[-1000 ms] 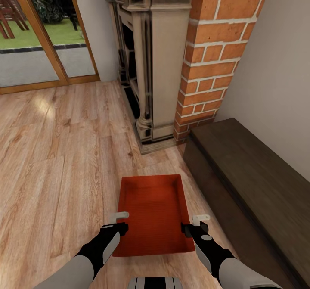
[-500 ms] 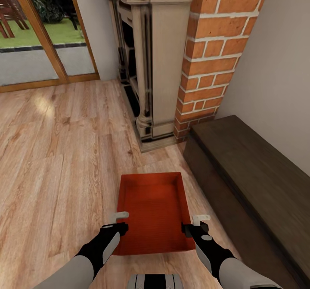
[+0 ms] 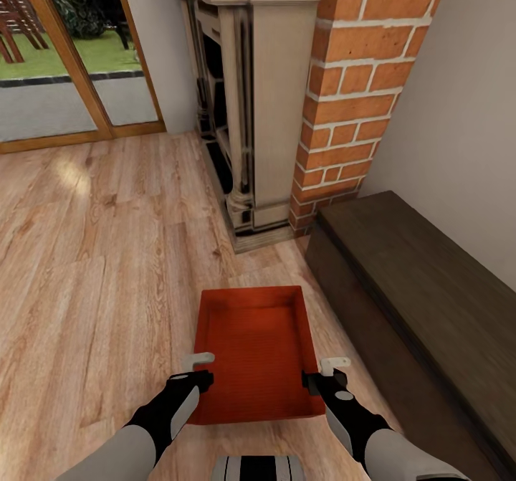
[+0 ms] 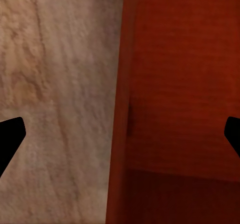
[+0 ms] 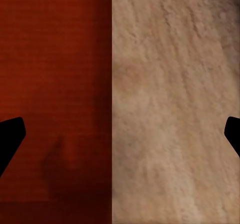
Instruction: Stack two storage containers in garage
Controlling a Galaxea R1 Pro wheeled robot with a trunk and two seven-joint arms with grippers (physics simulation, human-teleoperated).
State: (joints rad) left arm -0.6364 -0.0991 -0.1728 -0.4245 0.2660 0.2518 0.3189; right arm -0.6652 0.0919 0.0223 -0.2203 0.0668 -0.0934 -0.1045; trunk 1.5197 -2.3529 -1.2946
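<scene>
One orange-red storage container lies on the light wood plank floor of the living room, right in front of me. My left gripper is open and straddles the bin's left wall, one finger outside and one inside. On the opposite side, my right gripper is open too, its fingers spread across the right wall. Both wrist views look down on the red inside of the bin next to wood planks. Neither pair of fingers presses on a wall.
A red brick fireplace with a pale surround stands just beyond the bin. A dark low cabinet runs along the right wall, close to the bin's right side. Glass doors are at the far left, with open wood floor to the left.
The whole view has shifted slightly upward, so the camera has moved. Both grippers stay in the same place on the bin's walls.
</scene>
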